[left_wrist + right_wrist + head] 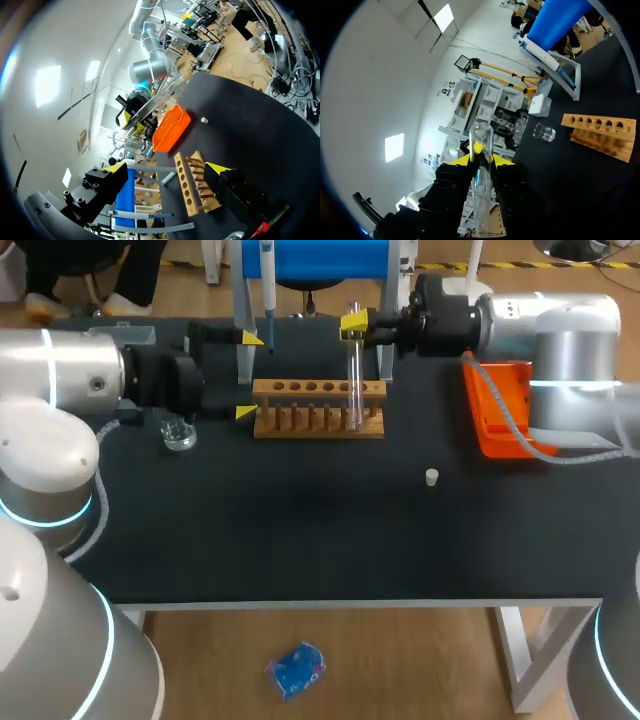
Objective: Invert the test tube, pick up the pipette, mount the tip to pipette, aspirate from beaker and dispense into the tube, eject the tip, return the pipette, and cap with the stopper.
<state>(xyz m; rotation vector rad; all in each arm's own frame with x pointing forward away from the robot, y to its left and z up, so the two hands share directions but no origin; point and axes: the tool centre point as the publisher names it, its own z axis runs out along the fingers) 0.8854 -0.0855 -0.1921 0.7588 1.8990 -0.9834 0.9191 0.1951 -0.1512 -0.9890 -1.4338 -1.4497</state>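
Note:
A clear test tube (355, 375) is held upright with my right gripper (352, 323) shut on its upper part; its lower end is in the air, clear of the wooden rack (318, 407). In the right wrist view the tube (482, 145) runs between the yellow-tipped fingers of the gripper (481, 159). My left gripper (247, 375) is open just left of the rack, near the pipette (268, 285) hanging on the blue stand. In the left wrist view its wide-apart fingers frame the rack (192, 185). A glass beaker (180, 433) and a small white stopper (431, 477) sit on the black table.
An orange tray lies at the back right under my right arm. The blue stand (315, 258) with grey legs rises behind the rack. The stopper (204, 120) lies apart from the orange tray (170, 127).

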